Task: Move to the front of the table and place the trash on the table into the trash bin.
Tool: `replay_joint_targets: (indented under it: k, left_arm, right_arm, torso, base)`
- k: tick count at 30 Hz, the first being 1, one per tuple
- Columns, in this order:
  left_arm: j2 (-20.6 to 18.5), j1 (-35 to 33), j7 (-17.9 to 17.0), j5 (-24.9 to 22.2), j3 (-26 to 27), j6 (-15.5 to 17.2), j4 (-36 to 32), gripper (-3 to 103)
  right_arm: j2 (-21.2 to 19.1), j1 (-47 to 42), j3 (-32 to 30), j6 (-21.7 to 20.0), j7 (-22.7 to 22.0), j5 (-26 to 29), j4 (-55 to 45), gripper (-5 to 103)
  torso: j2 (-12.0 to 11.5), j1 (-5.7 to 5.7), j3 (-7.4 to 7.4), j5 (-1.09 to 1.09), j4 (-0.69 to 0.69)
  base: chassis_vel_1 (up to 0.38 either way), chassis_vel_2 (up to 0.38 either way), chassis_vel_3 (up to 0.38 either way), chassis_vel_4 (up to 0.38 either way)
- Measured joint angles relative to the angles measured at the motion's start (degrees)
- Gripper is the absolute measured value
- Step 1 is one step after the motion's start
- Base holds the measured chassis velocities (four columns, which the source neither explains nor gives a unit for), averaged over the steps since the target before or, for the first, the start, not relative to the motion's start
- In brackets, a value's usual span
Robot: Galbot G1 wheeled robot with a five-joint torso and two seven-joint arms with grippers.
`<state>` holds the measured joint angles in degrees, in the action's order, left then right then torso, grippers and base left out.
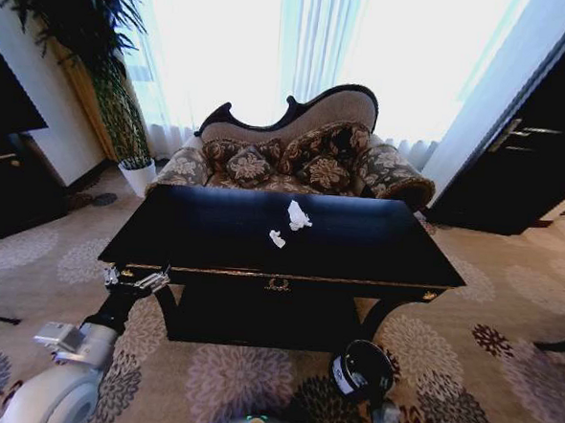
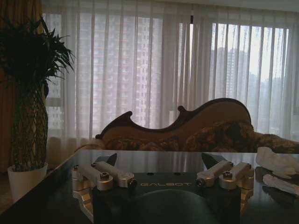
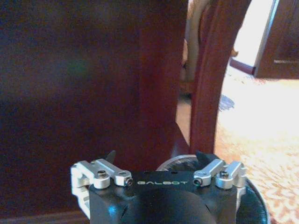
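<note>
Trash [image 1: 299, 215] lay on the counter [image 1: 204, 235]: 2 white crumpled scraps, the larger near the middle toward the sofa [image 1: 305, 151], the smaller [image 1: 277, 238] just nearer the robot; from the left wrist view the same scraps [image 2: 278, 163] sat off to one side. No bottle or can could be made out. The bin [image 1: 361, 370] stood on the carpet by the counter's front right leg, and nothing could be seen in it. The robot was already at the counter's front, so the drive looked done, while all of the picking and dropping remained. The left end effector [image 1: 136, 279] hovered at the front left corner, about level with the top, its fingers [image 2: 107, 161] spread apart and holding nothing. The right end effector [image 3: 159, 161] hung low above the bin, fingers apart and empty.
</note>
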<state>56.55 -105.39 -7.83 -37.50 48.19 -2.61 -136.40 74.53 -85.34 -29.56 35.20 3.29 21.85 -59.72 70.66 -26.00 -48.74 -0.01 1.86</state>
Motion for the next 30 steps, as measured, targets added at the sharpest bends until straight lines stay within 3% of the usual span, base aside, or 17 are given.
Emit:
replay_joint_targets:
  k: [8, 23, 26, 30]
  left_arm:
    - [0.0, 0.0, 0.0, 0.0, 0.0, 0.0, 0.0, 100]
    - [0.0, 0.0, 0.0, 0.0, 0.0, 0.0, 0.0, 100]
    - [0.0, 0.0, 0.0, 0.0, 0.0, 0.0, 0.0, 100]
    - [0.0, 0.0, 0.0, 0.0, 0.0, 0.0, 0.0, 100]
  right_arm:
    - [4.5, -15.8, -4.2, 2.2, -0.1, 4.3, -20.7, 100]
    - [5.8, -27.8, -8.3, 4.3, -3.9, 3.1, -44.5, 100]
    - [5.4, -28.5, -10.3, 2.9, -5.0, 2.7, -48.9, 100]
    - [3.6, -28.0, -13.0, -2.1, -5.7, 4.5, -56.5, 100]
  torso:
    - [0.0, 0.00, 0.00, -0.01, 0.01]
    - [0.0, 0.00, 0.00, 0.00, 0.00]
    - [0.0, -0.01, -0.01, 0.00, 0.00]
    - [0.0, 0.00, -0.01, 0.00, 0.00]
  base:
    - [0.000, 0.000, 0.000, 0.000]
    - [0.000, 0.000, 0.000, 0.000]
    - [0.000, 0.000, 0.000, 0.000]
    - [0.000, 0.000, 0.000, 0.000]
